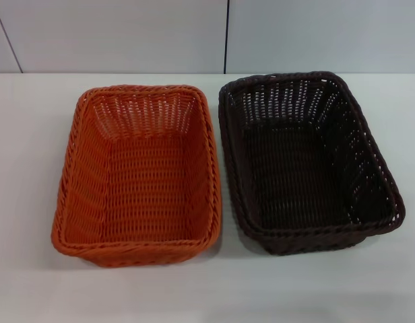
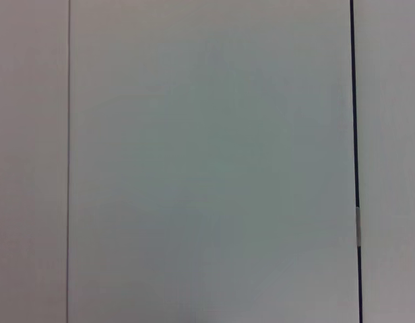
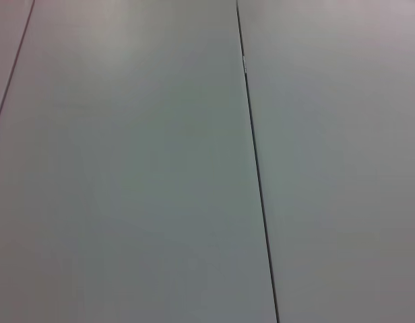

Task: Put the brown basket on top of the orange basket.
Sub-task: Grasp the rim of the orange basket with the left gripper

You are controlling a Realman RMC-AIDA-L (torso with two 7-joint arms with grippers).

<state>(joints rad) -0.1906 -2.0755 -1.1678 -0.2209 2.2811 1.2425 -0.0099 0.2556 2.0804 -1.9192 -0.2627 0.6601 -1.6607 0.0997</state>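
Neither arm nor its jaws appears in any view, so whether the jaws are apart or together cannot be told, and no relation between the jaws and either basket can be read. The left wrist view shows only a pale wall panel [image 2: 207, 161] with a thin dark seam [image 2: 356, 134] down the right edge of the frame and a fainter line near the left edge; the right wrist view shows the same kind of pale panelling [image 3: 126, 168] with a dark seam [image 3: 256, 168] running down the middle of the frame. Neither wrist view shows a basket. In the head view the orange basket [image 1: 83, 222] sits on the white counter [image 1: 207, 296] in the left half of the frame, upright, its opening facing up and nothing inside it. The brown basket [image 1: 376, 182] sits in the right half of the frame, also upright and with nothing inside, turned slightly so that its near end swings toward the lower right. The two stand side by side, their braided rims very close along the centre of the frame; whether the rims touch at the upper end is hard to make out. The brown basket rests on the counter, not on the orange one. Behind the counter, along the top of the frame, runs a pale wall [image 1: 126, 33] with dark vertical seams.
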